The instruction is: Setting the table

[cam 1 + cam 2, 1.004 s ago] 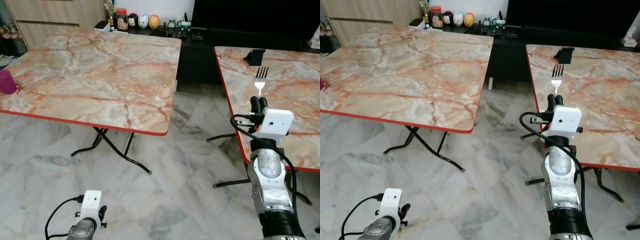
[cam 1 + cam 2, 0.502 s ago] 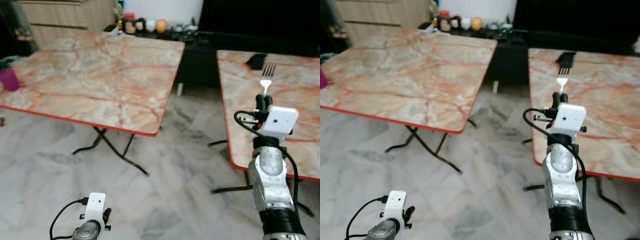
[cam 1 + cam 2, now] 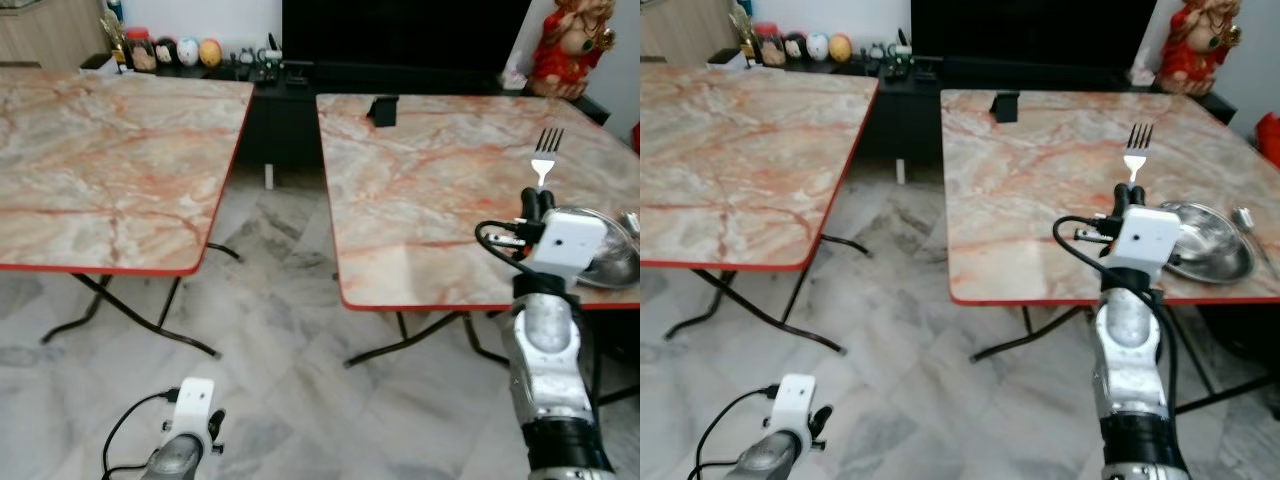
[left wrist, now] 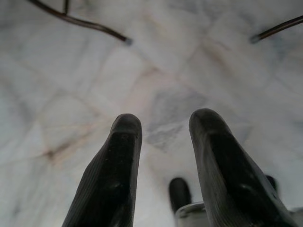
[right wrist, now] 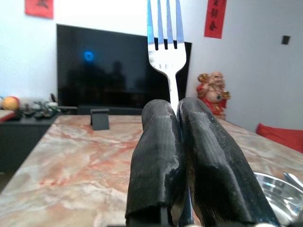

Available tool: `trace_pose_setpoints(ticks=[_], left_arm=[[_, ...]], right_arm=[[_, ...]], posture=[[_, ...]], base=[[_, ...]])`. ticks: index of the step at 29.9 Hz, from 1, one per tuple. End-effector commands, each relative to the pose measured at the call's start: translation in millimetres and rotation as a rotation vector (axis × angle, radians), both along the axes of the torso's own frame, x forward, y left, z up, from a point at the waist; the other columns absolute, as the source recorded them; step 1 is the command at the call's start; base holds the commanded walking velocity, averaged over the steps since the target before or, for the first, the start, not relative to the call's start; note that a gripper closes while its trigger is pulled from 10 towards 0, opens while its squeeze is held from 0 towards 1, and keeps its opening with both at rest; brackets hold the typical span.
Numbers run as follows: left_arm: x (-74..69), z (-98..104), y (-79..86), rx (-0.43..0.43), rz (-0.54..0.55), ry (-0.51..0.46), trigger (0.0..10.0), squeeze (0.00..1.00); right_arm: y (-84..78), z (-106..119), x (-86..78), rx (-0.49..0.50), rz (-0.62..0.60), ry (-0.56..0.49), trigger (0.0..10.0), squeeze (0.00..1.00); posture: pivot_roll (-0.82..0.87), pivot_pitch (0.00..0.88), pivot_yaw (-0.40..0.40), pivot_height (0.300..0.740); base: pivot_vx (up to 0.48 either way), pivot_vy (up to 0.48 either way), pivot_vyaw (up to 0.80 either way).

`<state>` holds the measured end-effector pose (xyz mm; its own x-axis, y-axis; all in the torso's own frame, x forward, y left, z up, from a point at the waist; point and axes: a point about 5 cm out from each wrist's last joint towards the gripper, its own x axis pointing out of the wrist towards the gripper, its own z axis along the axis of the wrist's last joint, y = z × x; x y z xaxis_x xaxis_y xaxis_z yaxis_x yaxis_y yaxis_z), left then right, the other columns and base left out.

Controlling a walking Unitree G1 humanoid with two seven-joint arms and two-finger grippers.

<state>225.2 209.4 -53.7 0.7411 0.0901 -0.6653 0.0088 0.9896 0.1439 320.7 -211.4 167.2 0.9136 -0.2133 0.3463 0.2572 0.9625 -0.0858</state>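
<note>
Between your right gripper's point(image 3: 1127, 197) closed fingers stands the fork point(image 3: 1136, 150), tines up, pinched high on its handle. Just beyond and to its right, a steel plate point(image 3: 1202, 246) with a spoon point(image 3: 1246, 222) beside it lies on the marble table point(image 3: 420, 190). Your left gripper point(image 4: 163, 137) hangs idle near the floor, fingers apart. With so high a pinch, the fork could pivot or slip, and lowering it carelessly might knock the plate.

You are looking at a home living room: a large black television point(image 3: 400, 30) on a low dark cabinet point(image 3: 280, 85) along the top of the frame, figurines point(image 3: 190, 50) upper left, a red statue point(image 3: 570, 45) upper right, and two marble-patterned folding tables point(image 3: 430, 190) on marble floor point(image 3: 290, 340).
</note>
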Motion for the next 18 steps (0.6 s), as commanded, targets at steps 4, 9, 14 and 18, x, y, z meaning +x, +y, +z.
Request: trace_pose_setpoints(ticks=[4,9,14,18], left_arm=[[-0.9,-2.0,-5.0,-0.005,-0.013,0.016,10.0,0.0],[0.9,-0.9,-5.8,-0.006,-0.016,0.01,10.0,0.0],[0.7,-1.2,-6.3,-0.008,-0.017,0.011,10.0,0.0],[0.6,-1.3,-6.8,-0.008,-0.018,0.011,10.0,0.0]], right_arm=[[-2.8,3.6,-1.0,-0.042,-0.014,-0.006,10.0,0.0],[-2.8,3.6,-1.7,-0.033,-0.021,-0.01,10.0,0.0],[-3.2,2.8,-1.8,-0.016,-0.018,-0.01,10.0,0.0],[-3.3,2.7,-2.0,-0.014,-0.017,-0.01,10.0,0.0]], posture=[[0.05,0.0,-0.028,0.74],[0.05,0.0,-0.028,0.74],[0.05,0.0,-0.028,0.74],[0.05,0.0,-0.028,0.74]], base=[[0.0,-0.285,0.0],[0.0,-0.286,0.37],[0.0,-0.286,0.0],[0.0,-0.289,0.0]])
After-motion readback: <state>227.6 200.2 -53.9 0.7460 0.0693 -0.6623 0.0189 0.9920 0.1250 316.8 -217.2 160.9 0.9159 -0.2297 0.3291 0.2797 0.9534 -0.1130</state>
